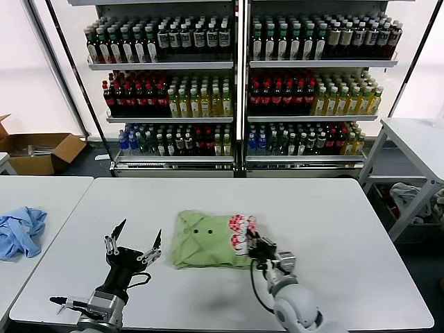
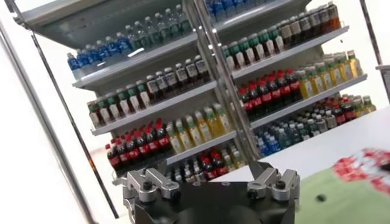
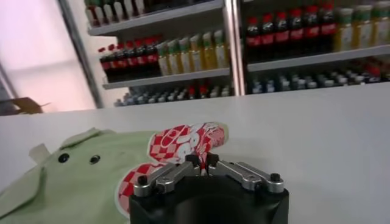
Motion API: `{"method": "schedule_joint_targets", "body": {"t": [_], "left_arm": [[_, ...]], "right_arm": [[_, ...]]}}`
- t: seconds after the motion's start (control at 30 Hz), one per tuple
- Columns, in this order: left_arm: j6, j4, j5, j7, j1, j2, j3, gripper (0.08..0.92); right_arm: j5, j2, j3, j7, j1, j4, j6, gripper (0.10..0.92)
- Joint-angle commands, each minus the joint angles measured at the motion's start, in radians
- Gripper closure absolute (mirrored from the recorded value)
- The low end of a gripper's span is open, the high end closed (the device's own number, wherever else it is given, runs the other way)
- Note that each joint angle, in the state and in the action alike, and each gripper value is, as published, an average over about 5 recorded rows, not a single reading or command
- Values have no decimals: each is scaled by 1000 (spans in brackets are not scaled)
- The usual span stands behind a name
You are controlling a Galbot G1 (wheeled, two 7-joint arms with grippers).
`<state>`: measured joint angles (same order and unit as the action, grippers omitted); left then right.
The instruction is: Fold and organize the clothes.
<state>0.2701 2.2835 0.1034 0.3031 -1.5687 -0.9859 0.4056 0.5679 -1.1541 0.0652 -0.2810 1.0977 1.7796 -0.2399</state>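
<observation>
The clothes are one light green polo shirt (image 1: 205,239), lying in a folded bundle at the middle of the white table (image 1: 333,222). Its dark buttons and red-and-white checkered logo (image 1: 241,229) face up. My right gripper (image 1: 251,246) sits at the shirt's near right edge. In the right wrist view the shirt (image 3: 79,176) spreads out ahead, and the right gripper (image 3: 202,161) is shut on a pinch of the printed fabric (image 3: 183,143). My left gripper (image 1: 139,232) hovers just left of the shirt, open and empty. The left wrist view shows the left gripper (image 2: 211,170) spread wide beside the shirt (image 2: 353,195).
A light blue garment (image 1: 21,229) lies crumpled on the neighbouring table at the left. Shelves of bottles (image 1: 236,90) stand behind the table. A cardboard box (image 1: 38,152) sits on the floor far left, and another table (image 1: 416,139) stands at the right.
</observation>
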Motion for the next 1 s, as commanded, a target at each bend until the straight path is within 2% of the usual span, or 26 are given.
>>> {"method": "schedule_joint_targets", "body": {"t": [0.03, 0.13, 0.2, 0.33, 0.47, 0.6, 0.73, 0.87, 1.0], "left_arm": [[-4, 0, 0, 1, -7, -1, -3, 177], [-1, 12, 5, 4, -7, 4, 0, 177], [5, 20, 11, 8, -5, 6, -2, 177], [15, 27, 20, 13, 1, 7, -15, 177], [19, 34, 21, 15, 0, 5, -24, 177], [17, 50, 41, 26, -15, 10, -13, 177], [-9, 64, 110, 35, -42, 27, -13, 177], [-123, 47, 156, 48, -90, 41, -45, 177], [-299, -19, 163, 54, -142, 42, -59, 177]], "right_arm": [[-18, 145, 241, 89, 126, -13, 54, 875], [-39, 148, 262, 125, 125, -16, 57, 858], [-82, 147, 277, 150, 114, -17, 54, 818], [-201, 143, 306, 235, 70, -25, 43, 706], [-234, 171, 321, 273, 53, 18, 15, 585], [-206, 235, 379, 232, 118, 119, 21, 472], [-137, 280, 504, 141, 311, 298, 36, 360], [-89, 276, 658, 52, 582, 462, 69, 248], [-94, 228, 766, -14, 831, 549, 213, 206]]}}
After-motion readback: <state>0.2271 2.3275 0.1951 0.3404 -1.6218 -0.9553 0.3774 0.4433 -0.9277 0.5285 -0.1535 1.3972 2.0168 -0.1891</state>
